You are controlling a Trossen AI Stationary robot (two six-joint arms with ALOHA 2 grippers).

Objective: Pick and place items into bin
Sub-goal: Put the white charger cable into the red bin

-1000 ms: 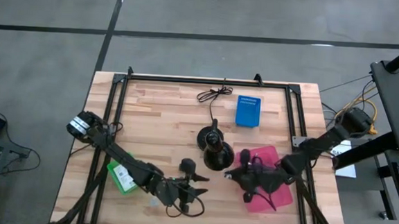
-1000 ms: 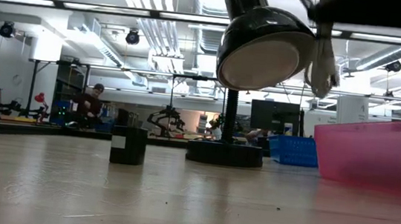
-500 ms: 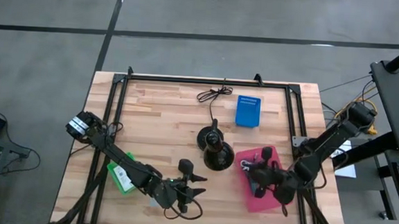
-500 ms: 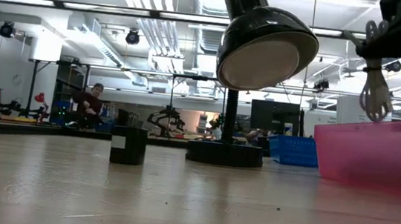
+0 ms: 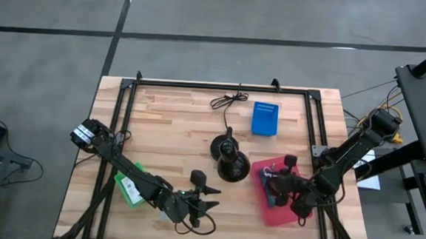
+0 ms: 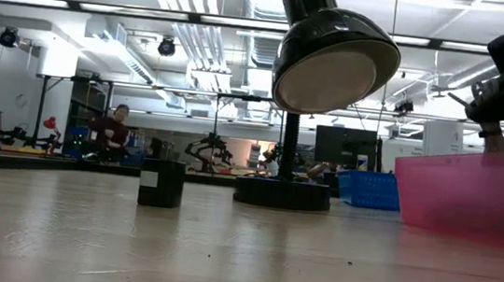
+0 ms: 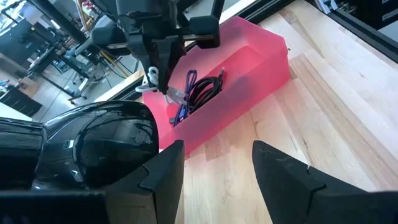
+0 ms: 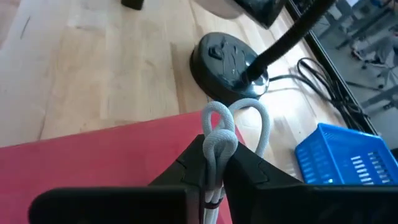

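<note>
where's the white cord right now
The white cord is pinched in the right gripper over the pink bin, on the table's right side in the high view, beside the black stand.

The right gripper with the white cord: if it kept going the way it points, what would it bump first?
Probably the pink bin: the right gripper, shut on the white cord, points down into it. Depth is uncertain.

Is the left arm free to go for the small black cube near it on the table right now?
Probably yes: the left gripper is open and empty, the black cube sits just beside it on bare wood, and the right gripper is busy over the pink bin.
</note>
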